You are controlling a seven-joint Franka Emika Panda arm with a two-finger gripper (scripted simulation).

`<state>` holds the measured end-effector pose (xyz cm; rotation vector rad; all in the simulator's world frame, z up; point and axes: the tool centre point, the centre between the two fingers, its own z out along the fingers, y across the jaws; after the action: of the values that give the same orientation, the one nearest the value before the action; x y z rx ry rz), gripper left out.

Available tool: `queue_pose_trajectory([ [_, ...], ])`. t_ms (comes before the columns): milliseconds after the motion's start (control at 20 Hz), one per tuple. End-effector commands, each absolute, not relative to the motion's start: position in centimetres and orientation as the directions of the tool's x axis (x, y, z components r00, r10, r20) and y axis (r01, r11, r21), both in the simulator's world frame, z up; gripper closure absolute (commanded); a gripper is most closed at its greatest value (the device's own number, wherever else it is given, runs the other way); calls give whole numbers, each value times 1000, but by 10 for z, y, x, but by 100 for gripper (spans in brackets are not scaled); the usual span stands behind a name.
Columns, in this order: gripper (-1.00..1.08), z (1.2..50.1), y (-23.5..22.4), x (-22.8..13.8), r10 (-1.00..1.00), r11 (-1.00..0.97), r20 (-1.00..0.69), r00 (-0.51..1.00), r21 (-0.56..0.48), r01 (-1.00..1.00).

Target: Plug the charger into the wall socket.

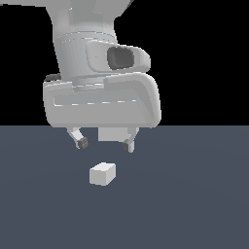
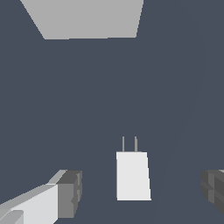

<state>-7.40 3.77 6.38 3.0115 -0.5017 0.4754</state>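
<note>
The charger (image 1: 102, 173) is a small white block lying on the dark floor, below and a little in front of my gripper (image 1: 104, 144). In the wrist view the charger (image 2: 132, 175) shows two thin prongs pointing toward the wall socket (image 2: 87, 19), a flat white plate some way off and cut by the frame edge. Its dots do not show. My gripper (image 2: 141, 191) is open and empty, its fingers (image 2: 68, 194) on either side of the charger and above it, not touching. In the exterior view the socket (image 1: 113, 134) is mostly hidden behind my hand.
The dark blue-grey floor (image 1: 194, 194) spreads all around the charger. The arm's big white body (image 1: 102, 97) fills the upper part of the exterior view.
</note>
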Motion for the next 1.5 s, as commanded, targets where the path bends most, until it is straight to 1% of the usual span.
queue_pose_trajectory([
  [0,-92,62,38,-74,-313,-944,313,897,0,-330],
  [600,-92,58,38,-74,-313,-944,311,897,0,-330],
  [1100,-92,20,38,-75,-313,-944,310,897,-1,-329],
  [1400,-92,12,38,-75,-313,-944,310,897,-1,-329],
  [1450,108,12,38,-75,-313,-944,310,897,-1,-329],
])
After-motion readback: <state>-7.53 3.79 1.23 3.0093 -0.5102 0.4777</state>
